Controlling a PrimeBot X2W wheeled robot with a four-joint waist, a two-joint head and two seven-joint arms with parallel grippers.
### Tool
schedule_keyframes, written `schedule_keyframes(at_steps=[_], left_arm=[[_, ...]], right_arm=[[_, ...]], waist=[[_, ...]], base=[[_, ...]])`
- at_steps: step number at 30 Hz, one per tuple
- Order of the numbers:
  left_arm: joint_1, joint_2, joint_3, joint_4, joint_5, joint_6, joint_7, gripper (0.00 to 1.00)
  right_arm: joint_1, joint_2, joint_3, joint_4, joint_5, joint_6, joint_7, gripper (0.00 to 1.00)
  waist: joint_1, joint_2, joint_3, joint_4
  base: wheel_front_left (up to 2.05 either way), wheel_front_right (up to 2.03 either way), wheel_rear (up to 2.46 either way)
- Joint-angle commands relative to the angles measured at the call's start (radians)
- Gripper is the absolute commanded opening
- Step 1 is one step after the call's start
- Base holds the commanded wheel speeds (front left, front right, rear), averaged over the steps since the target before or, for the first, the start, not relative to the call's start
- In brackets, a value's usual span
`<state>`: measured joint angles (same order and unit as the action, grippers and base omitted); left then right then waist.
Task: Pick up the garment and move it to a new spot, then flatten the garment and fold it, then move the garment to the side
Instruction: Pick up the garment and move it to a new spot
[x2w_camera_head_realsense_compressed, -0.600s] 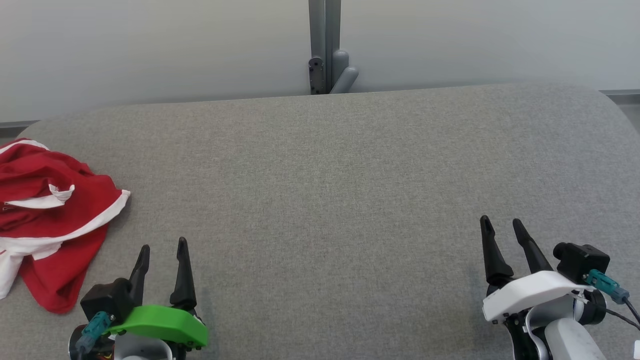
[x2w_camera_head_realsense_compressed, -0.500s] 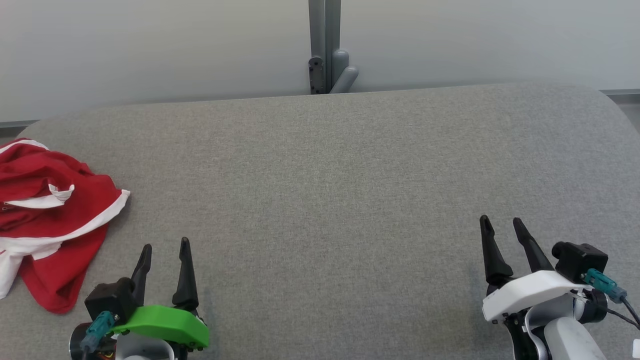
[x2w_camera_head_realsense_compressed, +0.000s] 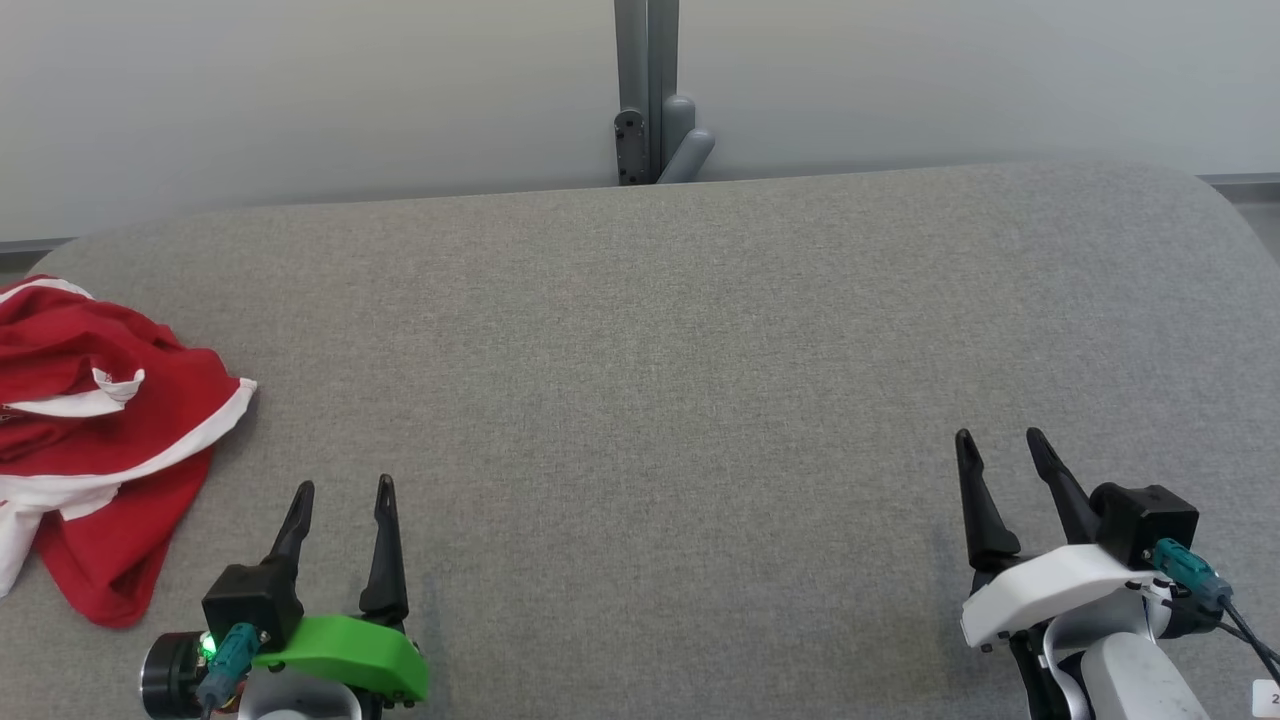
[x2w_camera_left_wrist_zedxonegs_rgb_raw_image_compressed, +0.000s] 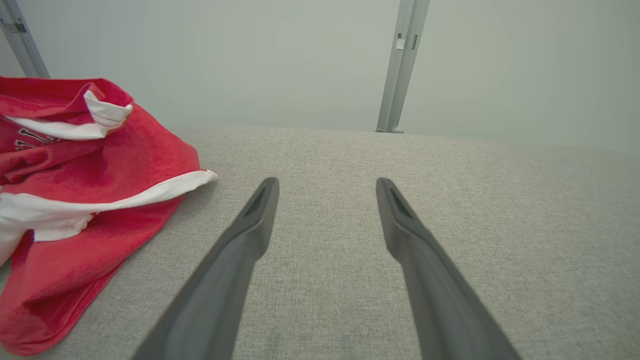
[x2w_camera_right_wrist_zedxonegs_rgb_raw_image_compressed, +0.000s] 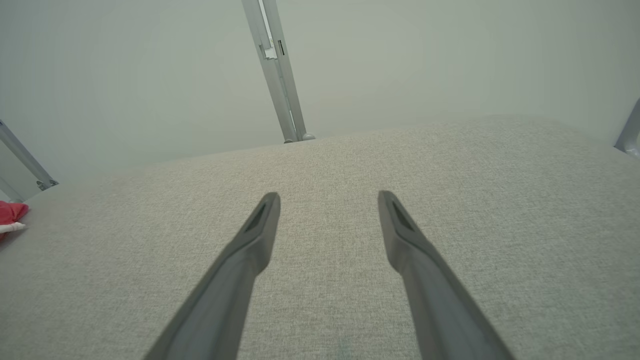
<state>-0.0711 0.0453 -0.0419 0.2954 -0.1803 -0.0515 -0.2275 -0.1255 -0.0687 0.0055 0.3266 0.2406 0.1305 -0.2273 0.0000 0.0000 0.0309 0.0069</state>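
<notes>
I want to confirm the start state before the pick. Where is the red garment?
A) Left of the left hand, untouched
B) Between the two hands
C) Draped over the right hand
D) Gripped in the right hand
A: the garment lies crumpled at the table's left edge, apart from the open left hand, which has nothing between its fingers.

Premises assessed as a robot test station in a laboratory, not a dwelling. The work surface is a broad table (x2w_camera_head_realsense_compressed: 700, 330) covered in plain grey fabric, with rounded corners. Behind it stand plain pale panels (x2w_camera_head_realsense_compressed: 300, 90) joined by a grey metal post (x2w_camera_head_realsense_compressed: 647, 70) with a bracket (x2w_camera_head_realsense_compressed: 630, 148) at its foot. Slanted metal struts (x2w_camera_right_wrist_zedxonegs_rgb_raw_image_compressed: 27, 159) flank the enclosure.
</notes>
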Motion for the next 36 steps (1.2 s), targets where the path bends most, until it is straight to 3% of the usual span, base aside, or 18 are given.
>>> schedule_keyframes(at_steps=[1,20,36], left_arm=[[0.001,0.007,-0.004,-0.003,0.018,0.008,-0.009,1.0],[0.004,0.008,-0.014,-0.01,0.125,0.039,-0.038,1.0],[0.065,0.009,0.047,0.016,0.135,0.064,-0.037,1.0]], right_arm=[[-0.008,0.001,-0.003,0.001,-0.017,0.0,-0.009,1.0],[-0.011,0.0,-0.001,0.005,-0.149,0.0,-0.039,1.0],[0.0,0.002,0.071,0.021,-0.13,0.0,-0.038,1.0]], waist=[[0.0,0.0,0.0,0.0],[0.0,0.0,0.02,0.032],[0.0,0.0,0.009,0.374]], base=[[0.0,0.0,0.0],[0.0,0.0,0.0],[0.0,0.0,0.0]])
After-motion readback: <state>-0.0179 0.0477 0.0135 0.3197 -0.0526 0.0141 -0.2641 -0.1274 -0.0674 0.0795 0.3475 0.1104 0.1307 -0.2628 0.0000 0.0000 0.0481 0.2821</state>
